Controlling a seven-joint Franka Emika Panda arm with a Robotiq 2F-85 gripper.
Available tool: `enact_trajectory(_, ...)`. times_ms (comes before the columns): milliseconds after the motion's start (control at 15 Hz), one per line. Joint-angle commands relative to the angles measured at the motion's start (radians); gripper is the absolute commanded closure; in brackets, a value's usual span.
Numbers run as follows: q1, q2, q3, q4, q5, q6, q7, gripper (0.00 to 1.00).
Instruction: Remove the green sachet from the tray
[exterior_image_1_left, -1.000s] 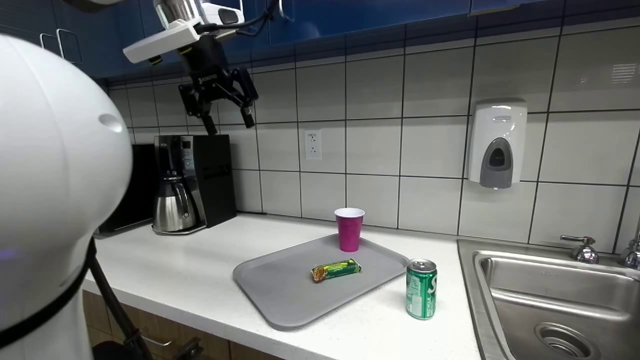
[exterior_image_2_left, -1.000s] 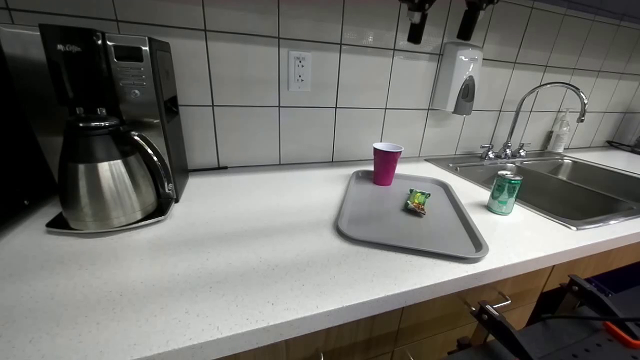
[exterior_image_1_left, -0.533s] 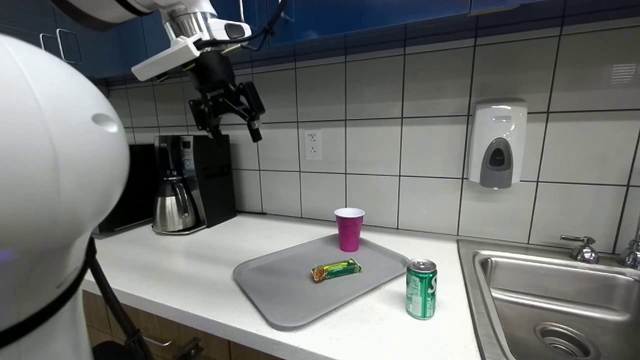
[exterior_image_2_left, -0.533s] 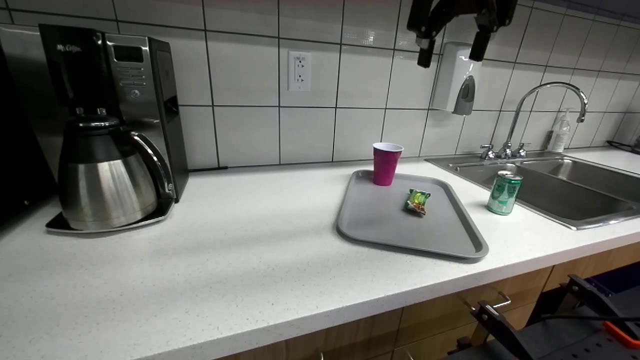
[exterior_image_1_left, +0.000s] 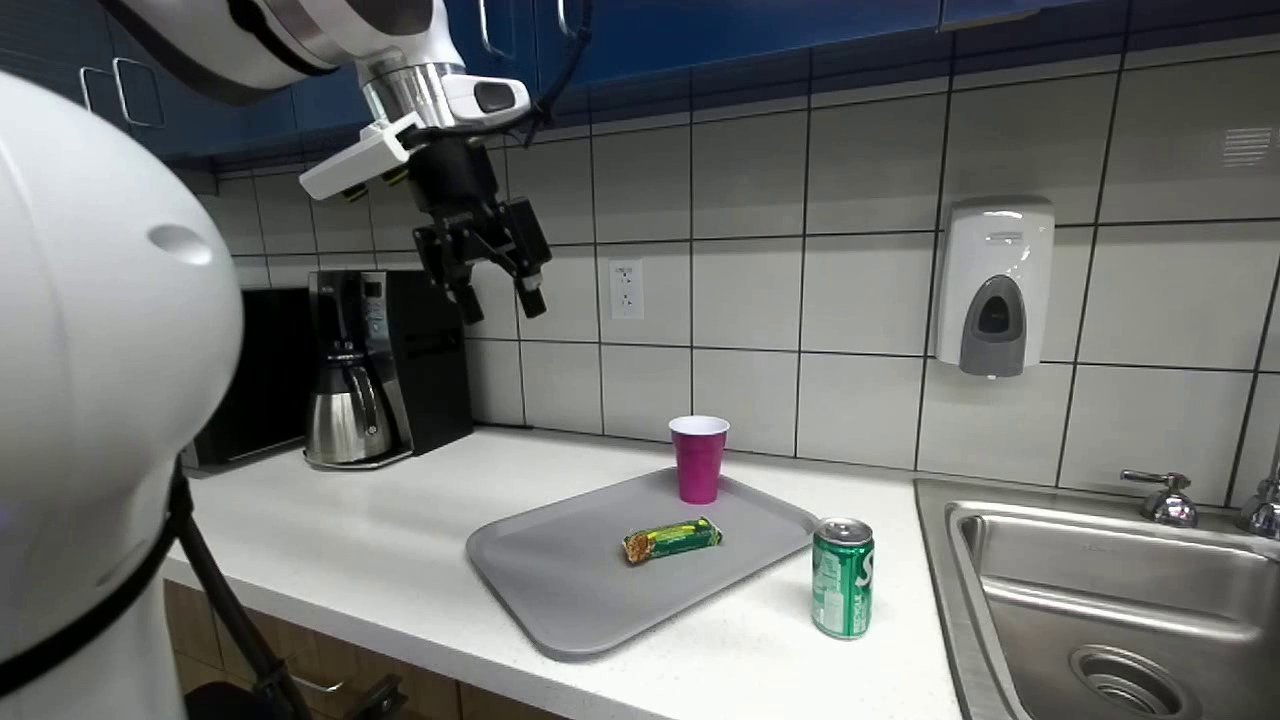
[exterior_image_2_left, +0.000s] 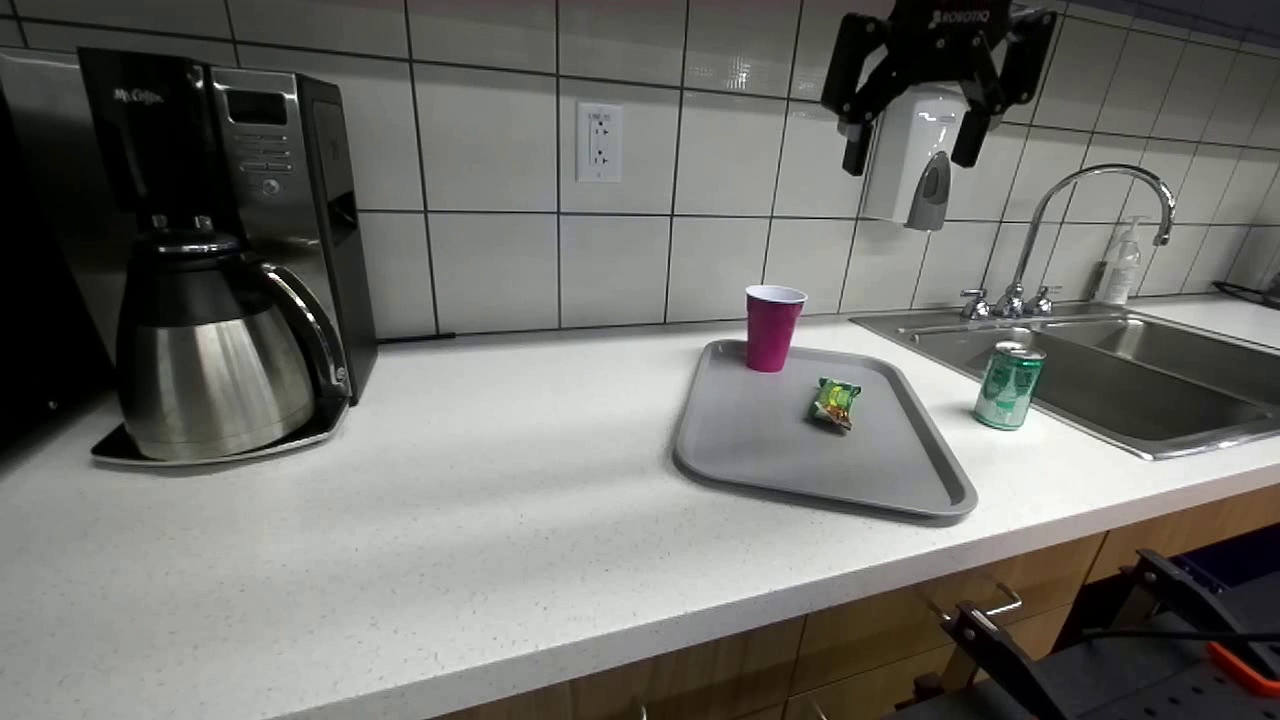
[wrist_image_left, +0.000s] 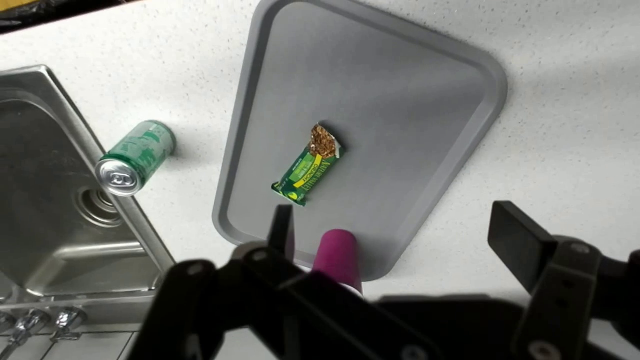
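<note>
The green sachet (exterior_image_1_left: 672, 540) lies flat on the grey tray (exterior_image_1_left: 560, 590), near its middle, with an orange-brown end. In an exterior view the sachet (exterior_image_2_left: 834, 403) shows end-on on the tray (exterior_image_2_left: 780, 470). In the wrist view the sachet (wrist_image_left: 309, 167) lies slantwise on the tray (wrist_image_left: 400, 95), ahead of the left finger. My gripper (exterior_image_1_left: 502, 308) hangs high above the counter, apart from the sachet and tray. Its fingers are spread wide with nothing between them, as also seen in an exterior view (exterior_image_2_left: 912, 162) and the wrist view (wrist_image_left: 392, 225).
A magenta cup (exterior_image_1_left: 698, 460) stands upright at the tray's back corner. A green soda can (exterior_image_1_left: 842, 580) stands beside the tray, near the steel sink (exterior_image_1_left: 1120, 610). A coffee maker (exterior_image_2_left: 230, 260) stands at the wall. Blue cabinets (exterior_image_1_left: 760, 35) hang above the counter.
My gripper has come down and, in an exterior view, a little to the right, with its fingers staying open. The sachet, tray, cup and can have not moved.
</note>
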Motion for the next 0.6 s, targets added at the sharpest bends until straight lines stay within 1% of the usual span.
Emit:
enact_trajectory(0, -0.053, 0.024, 0.039, -0.030, -0.022, 0.063, 0.087, 0.00)
enact_trajectory(333, -0.111, 0.100, 0.076, -0.029, -0.059, 0.106, 0.197, 0.00)
enact_trajectory(533, -0.139, 0.154, 0.101, -0.017, -0.102, 0.128, 0.287, 0.00)
